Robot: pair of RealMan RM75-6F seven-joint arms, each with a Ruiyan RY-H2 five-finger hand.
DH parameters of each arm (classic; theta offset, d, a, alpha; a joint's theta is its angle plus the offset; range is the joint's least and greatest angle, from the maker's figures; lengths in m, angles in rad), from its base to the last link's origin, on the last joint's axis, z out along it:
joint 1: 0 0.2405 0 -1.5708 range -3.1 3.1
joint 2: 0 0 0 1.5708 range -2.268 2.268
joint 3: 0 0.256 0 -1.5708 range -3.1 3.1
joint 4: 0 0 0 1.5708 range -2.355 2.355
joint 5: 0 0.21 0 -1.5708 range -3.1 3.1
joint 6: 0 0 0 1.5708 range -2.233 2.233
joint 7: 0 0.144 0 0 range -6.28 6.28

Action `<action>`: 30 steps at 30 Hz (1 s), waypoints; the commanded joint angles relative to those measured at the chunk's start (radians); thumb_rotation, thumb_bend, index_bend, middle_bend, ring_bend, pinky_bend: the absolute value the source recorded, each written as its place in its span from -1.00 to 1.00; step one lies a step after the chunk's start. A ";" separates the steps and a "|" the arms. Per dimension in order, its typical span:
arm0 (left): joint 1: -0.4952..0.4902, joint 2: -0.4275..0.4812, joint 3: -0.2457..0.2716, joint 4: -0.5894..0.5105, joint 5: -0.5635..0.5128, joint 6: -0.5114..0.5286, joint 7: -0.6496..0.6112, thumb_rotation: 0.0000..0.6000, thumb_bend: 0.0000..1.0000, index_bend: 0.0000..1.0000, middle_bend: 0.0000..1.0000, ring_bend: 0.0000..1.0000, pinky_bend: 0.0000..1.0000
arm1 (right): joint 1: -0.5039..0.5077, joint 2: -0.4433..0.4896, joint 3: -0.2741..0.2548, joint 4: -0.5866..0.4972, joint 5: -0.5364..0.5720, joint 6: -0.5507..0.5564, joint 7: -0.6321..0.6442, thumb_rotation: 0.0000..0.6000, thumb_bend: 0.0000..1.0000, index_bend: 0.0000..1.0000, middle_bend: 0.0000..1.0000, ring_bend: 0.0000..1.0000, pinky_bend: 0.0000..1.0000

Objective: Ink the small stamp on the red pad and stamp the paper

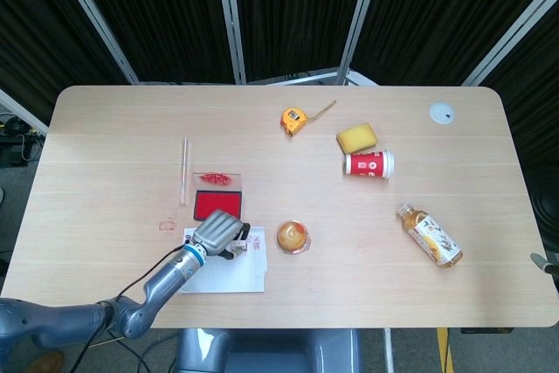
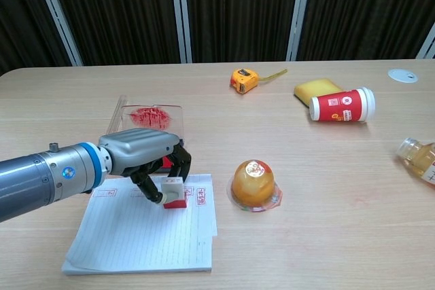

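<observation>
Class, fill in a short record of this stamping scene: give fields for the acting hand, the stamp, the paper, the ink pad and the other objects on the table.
Acting hand: left hand, holding the small stamp
Stamp: small stamp, upright, over the top edge of the paper
Paper: lined paper pad, red stamp marks along its top edge
Ink pad: red pad, open, just beyond the paper
Other objects: jelly cup, tape measure, sponge, red cup on its side, bottle
Right hand: just in view at the right edge

Left hand (image 2: 146, 156) curled, palm down
</observation>
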 commanded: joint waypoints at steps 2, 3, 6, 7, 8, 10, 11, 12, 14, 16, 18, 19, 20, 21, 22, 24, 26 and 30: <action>-0.001 0.015 -0.008 -0.015 0.003 0.004 -0.004 1.00 -0.25 0.20 0.15 0.68 0.82 | 0.000 0.000 0.001 0.000 0.001 0.001 0.001 1.00 -1.00 -1.00 -1.00 -1.00 -1.00; -0.001 0.020 -0.011 -0.023 0.003 0.006 -0.008 1.00 -0.25 0.20 0.16 0.68 0.82 | -0.001 0.001 0.001 0.000 0.001 0.001 0.001 1.00 -1.00 -1.00 -1.00 -1.00 -1.00; 0.003 0.045 -0.030 -0.059 0.015 0.023 -0.039 1.00 -0.25 0.20 0.16 0.68 0.82 | 0.000 0.000 0.001 0.000 0.001 0.001 0.000 1.00 -1.00 -1.00 -1.00 -1.00 -1.00; 0.005 0.061 -0.038 -0.079 0.021 0.027 -0.054 1.00 -0.25 0.20 0.16 0.68 0.82 | 0.000 -0.001 0.000 0.000 0.000 0.001 -0.001 1.00 -1.00 -1.00 -1.00 -1.00 -1.00; 0.005 0.075 -0.044 -0.095 0.023 0.029 -0.064 1.00 -0.25 0.20 0.16 0.68 0.82 | 0.000 -0.001 0.000 0.000 -0.001 0.001 -0.002 1.00 -1.00 -1.00 -1.00 -1.00 -1.00; 0.006 0.108 -0.057 -0.133 0.024 0.031 -0.080 1.00 -0.26 0.20 0.16 0.68 0.82 | 0.000 -0.002 -0.001 -0.001 -0.002 0.000 -0.003 1.00 -1.00 -1.00 -1.00 -1.00 -1.00; 0.006 0.125 -0.063 -0.152 0.027 0.036 -0.084 1.00 -0.26 0.20 0.16 0.68 0.82 | 0.001 -0.002 -0.001 -0.001 -0.002 0.000 -0.005 1.00 -1.00 -1.00 -1.00 -1.00 -1.00; 0.007 0.142 -0.069 -0.171 0.031 0.042 -0.088 1.00 -0.26 0.20 0.16 0.68 0.82 | 0.001 -0.003 -0.002 -0.001 -0.003 0.001 -0.005 1.00 -1.00 -1.00 -1.00 -1.00 -1.00; 0.012 0.180 -0.085 -0.213 0.040 0.060 -0.103 1.00 -0.26 0.20 0.16 0.68 0.82 | 0.000 -0.003 -0.002 -0.003 -0.004 0.002 -0.007 1.00 -1.00 -1.00 -1.00 -1.00 -1.00; 0.017 0.217 -0.097 -0.245 0.049 0.077 -0.113 1.00 -0.26 0.20 0.16 0.68 0.82 | 0.000 -0.003 -0.002 -0.005 -0.005 0.004 -0.008 1.00 -1.00 -1.00 -1.00 -1.00 -1.00; 0.023 0.248 -0.102 -0.263 0.052 0.088 -0.117 1.00 -0.26 0.20 0.16 0.68 0.82 | -0.001 -0.002 -0.003 -0.009 -0.007 0.006 -0.008 1.00 -1.00 -1.00 -1.00 -1.00 -1.00; 0.026 0.261 -0.102 -0.268 0.051 0.091 -0.120 1.00 -0.26 0.20 0.16 0.68 0.82 | -0.001 -0.001 -0.003 -0.010 -0.009 0.007 -0.008 1.00 -1.00 -1.00 -1.00 -1.00 -1.00; 0.030 0.276 -0.101 -0.269 0.050 0.094 -0.124 1.00 -0.26 0.20 0.16 0.68 0.82 | -0.002 0.000 -0.003 -0.012 -0.011 0.010 -0.008 1.00 -1.00 -1.00 -1.00 -1.00 -1.00; 0.032 0.282 -0.100 -0.267 0.049 0.095 -0.126 1.00 -0.26 0.20 0.16 0.68 0.82 | -0.003 0.000 -0.003 -0.013 -0.012 0.011 -0.007 1.00 -1.00 -1.00 -1.00 -1.00 -1.00; 0.037 0.290 -0.097 -0.259 0.045 0.097 -0.126 1.00 -0.26 0.20 0.16 0.68 0.82 | -0.003 0.001 -0.003 -0.015 -0.013 0.012 -0.007 1.00 -1.00 -1.00 -1.00 -1.00 -1.00; 0.050 0.303 -0.087 -0.238 0.031 0.093 -0.144 1.00 -0.26 0.20 0.15 0.68 0.82 | -0.004 0.002 -0.005 -0.019 -0.017 0.014 -0.006 1.00 -1.00 -1.00 -1.00 -1.00 -1.00; 0.060 0.309 -0.075 -0.208 0.025 0.085 -0.165 1.00 -0.27 0.19 0.15 0.68 0.82 | -0.005 0.004 -0.006 -0.021 -0.021 0.016 -0.006 1.00 -1.00 -1.00 -1.00 -1.00 -1.00; 0.083 0.315 -0.042 -0.136 0.027 0.063 -0.204 1.00 -0.27 0.18 0.15 0.68 0.81 | -0.007 0.005 -0.008 -0.026 -0.027 0.020 -0.007 1.00 -1.00 -1.00 -1.00 -1.00 -1.00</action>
